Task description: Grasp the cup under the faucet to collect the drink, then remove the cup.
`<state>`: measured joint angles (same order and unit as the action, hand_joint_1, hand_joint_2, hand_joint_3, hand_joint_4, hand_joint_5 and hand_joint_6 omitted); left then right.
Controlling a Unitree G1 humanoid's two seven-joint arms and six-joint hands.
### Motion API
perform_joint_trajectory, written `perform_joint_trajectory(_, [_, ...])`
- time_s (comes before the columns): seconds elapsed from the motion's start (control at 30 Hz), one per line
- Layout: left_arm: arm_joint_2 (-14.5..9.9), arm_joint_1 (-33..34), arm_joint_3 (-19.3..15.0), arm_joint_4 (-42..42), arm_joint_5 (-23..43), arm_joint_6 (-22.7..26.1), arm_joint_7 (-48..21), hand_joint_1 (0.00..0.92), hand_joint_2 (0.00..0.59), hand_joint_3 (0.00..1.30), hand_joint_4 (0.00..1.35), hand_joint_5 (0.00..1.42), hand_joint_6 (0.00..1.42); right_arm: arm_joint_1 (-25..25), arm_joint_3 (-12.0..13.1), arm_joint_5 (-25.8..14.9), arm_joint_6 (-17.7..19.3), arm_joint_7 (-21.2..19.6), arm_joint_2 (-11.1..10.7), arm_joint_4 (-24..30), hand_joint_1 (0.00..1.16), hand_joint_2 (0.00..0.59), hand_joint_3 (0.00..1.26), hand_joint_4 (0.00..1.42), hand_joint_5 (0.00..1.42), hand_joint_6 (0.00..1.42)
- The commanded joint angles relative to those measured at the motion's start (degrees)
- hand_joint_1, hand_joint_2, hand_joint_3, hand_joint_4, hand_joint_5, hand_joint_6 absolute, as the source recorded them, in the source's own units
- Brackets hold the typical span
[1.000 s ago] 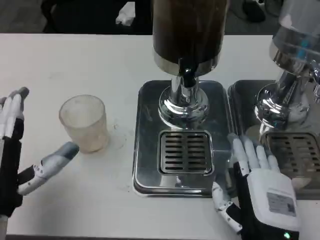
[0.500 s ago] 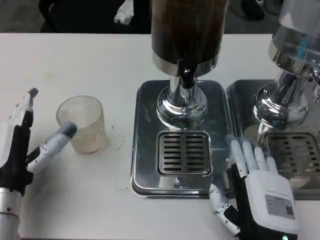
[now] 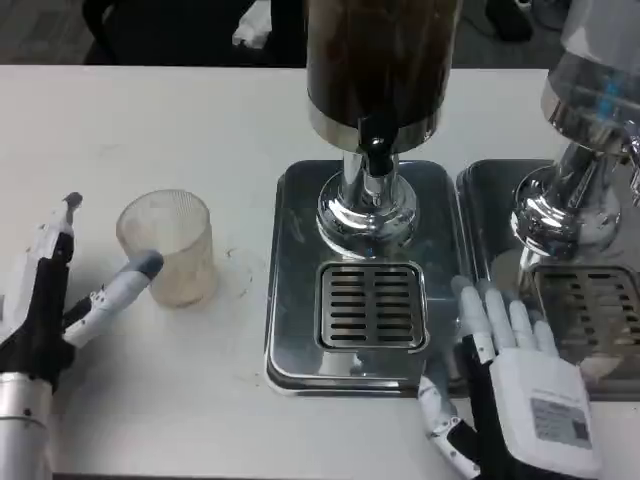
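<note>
Close your open left hand [image 3: 45, 310] squarely around the cup [image 3: 166, 247], keeping it upright; the right hand [image 3: 520, 385] rests open.

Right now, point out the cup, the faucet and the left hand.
cup [image 3: 166, 245], head view, ribbed side wall
faucet [image 3: 374, 152], head view, black spout
left hand [image 3: 48, 310], head view, black palm

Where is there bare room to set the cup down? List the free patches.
Free: the white table behind the cup, left of the dispenser, and the front strip between left hand and drip tray. The grate is bare. Crowded: the right hand between the trays.
</note>
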<state>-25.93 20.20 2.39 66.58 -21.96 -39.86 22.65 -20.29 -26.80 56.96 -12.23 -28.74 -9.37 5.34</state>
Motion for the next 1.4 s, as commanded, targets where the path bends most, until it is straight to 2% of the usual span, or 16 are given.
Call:
perform_joint_trajectory(0.03, [1.1,2.5,1.3,1.7,0.4,0.9,-2.3,0.236,0.021,0.00,0.00,0.00,0.00,-1.1,0.0,0.6,-0.9,0.5,0.2,1.9,0.19,0.560,0.02,0.00,0.00,0.00])
perform_joint_trajectory(0.1, [1.8,3.2,2.2,2.0,0.2,0.8,-3.3,0.281,0.021,0.00,0.00,0.00,0.00,-1.4,-0.2,0.8,-1.1,0.7,0.2,2.4,0.19,0.560,0.02,0.00,0.00,0.00])
perform_joint_trajectory(0.23, [2.5,3.6,3.1,2.1,0.1,0.8,-3.7,0.290,0.024,0.00,0.00,0.00,0.00,-1.7,-0.4,1.0,-1.7,0.9,0.3,2.9,0.19,0.560,0.02,0.00,0.00,0.00])
perform_joint_trajectory(0.37, [2.7,4.5,3.2,2.8,0.8,1.4,-4.4,0.346,0.031,0.00,0.00,0.00,0.00,-2.0,-0.5,1.0,-2.1,1.0,0.3,3.3,0.19,0.555,0.02,0.00,0.00,0.00])
perform_joint_trajectory(0.6, [3.5,6.6,2.5,3.9,2.4,1.8,-5.5,0.353,0.030,0.00,0.00,0.00,0.00,-2.3,-0.7,0.9,-2.6,0.9,0.6,3.6,0.18,0.550,0.02,0.00,0.00,0.00])
perform_joint_trajectory(0.77, [4.2,7.6,1.9,4.4,3.4,2.1,-5.1,0.316,0.030,0.00,0.00,0.00,0.00,-2.7,-0.7,0.8,-2.9,0.8,0.9,3.9,0.18,0.549,0.02,0.00,0.00,0.00])
perform_joint_trajectory(0.9, [4.7,8.0,2.5,5.1,3.5,2.7,-5.5,0.316,0.030,0.00,0.00,0.00,0.00,-3.1,-0.7,1.1,-3.1,0.9,0.9,4.5,0.18,0.549,0.02,0.00,0.00,0.00])
perform_joint_trajectory(1.1, [5.8,8.5,3.4,5.7,3.0,3.3,-5.7,0.380,0.035,0.00,0.00,0.00,0.00,-3.4,-0.9,1.2,-3.4,0.9,0.9,4.9,0.18,0.549,0.02,0.00,0.00,0.00])
perform_joint_trajectory(1.17, [6.1,8.5,3.7,5.9,2.9,3.5,-5.8,0.431,0.040,0.00,0.00,0.01,0.00,-3.6,-1.0,1.4,-3.5,0.9,0.8,5.1,0.18,0.549,0.02,0.00,0.00,0.01])
perform_joint_trajectory(1.33, [5.8,8.7,5.1,5.9,1.5,3.5,-4.9,0.524,0.050,0.00,0.00,0.05,0.04,-4.3,-0.9,1.3,-4.0,0.7,1.2,5.7,0.18,0.547,0.03,0.00,0.00,0.01])
perform_joint_trajectory(1.4, [5.6,8.9,5.5,5.8,1.0,3.5,-4.6,0.535,0.053,0.00,0.00,0.05,0.04,-4.5,-0.8,1.3,-4.0,0.8,1.2,5.7,0.18,0.546,0.03,0.00,0.00,0.01])
